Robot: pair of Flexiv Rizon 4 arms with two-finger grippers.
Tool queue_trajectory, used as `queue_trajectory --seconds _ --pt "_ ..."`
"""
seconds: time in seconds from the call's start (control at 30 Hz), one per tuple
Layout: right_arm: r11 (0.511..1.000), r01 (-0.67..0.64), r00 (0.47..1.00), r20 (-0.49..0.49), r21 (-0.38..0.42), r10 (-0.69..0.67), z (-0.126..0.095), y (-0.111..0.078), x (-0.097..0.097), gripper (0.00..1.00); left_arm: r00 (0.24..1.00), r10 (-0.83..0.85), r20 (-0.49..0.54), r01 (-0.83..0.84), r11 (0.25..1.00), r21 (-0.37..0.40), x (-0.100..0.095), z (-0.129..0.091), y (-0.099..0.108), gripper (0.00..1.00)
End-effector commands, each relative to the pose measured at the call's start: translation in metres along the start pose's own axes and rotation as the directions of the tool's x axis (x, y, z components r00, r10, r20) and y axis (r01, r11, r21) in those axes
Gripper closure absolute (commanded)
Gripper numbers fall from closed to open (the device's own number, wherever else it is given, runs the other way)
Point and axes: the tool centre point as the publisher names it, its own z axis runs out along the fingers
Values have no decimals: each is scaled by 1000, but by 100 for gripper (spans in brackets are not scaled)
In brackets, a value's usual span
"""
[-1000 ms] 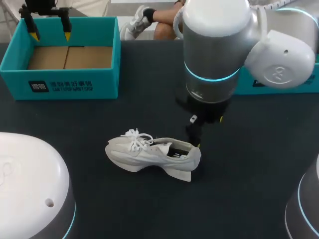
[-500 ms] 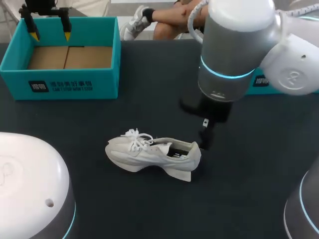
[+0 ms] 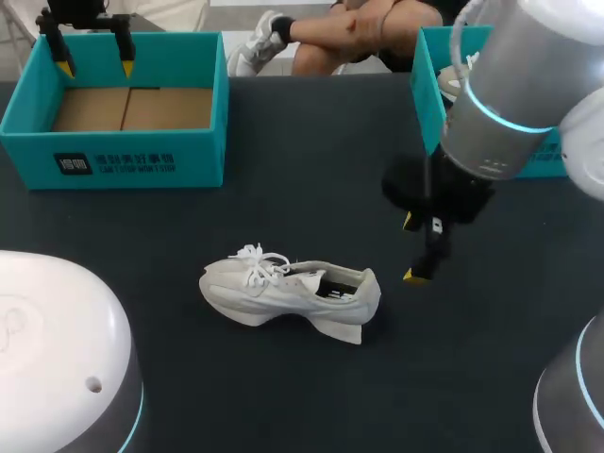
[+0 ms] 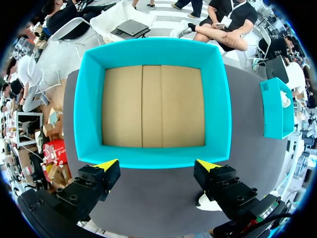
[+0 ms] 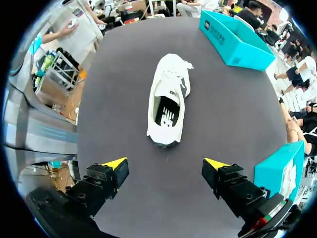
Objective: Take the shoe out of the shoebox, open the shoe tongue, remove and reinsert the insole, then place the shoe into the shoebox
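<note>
Once at shoe (image 3: pixel 291 291), right hand (image 3: pixel 412 249) apart.

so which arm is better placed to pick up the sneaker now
Right, probably. The right gripper hangs open just past the heel of the white sneaker, which lies straight ahead of it in its wrist view. The left gripper is open at the teal shoebox, well away from the shoe.

The dark surface (image 3: pixel 283 179) carries a white shoe (image 3: pixel 283 291) standing on its sole just below the frame's middle, toe to the left. An open teal shoebox (image 3: pixel 132 162) sits at the upper left. A second teal box (image 3: pixel 427 87) sits at the upper right, well apart from the shoe.
</note>
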Motion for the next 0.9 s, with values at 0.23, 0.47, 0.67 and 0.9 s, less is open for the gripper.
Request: queue_trajectory --seconds 0.23,0.47,0.67,0.9 --pt "939 29 999 36 -344 -18 2 -17 9 0 1000 0 1 0 1000 0 0 0 0 0" --pt "939 29 999 36 -344 -18 2 -17 9 0 1000 0 1 0 1000 0 0 0 0 0" --pt "867 -17 1000 -3 -499 18 26 -28 7 0 1000 0 1 0 1000 0 0 0 0 0" --pt "827 -52 998 -54 -560 26 46 -40 4 0 1000 0 1 0 1000 0 0 0 0 0"
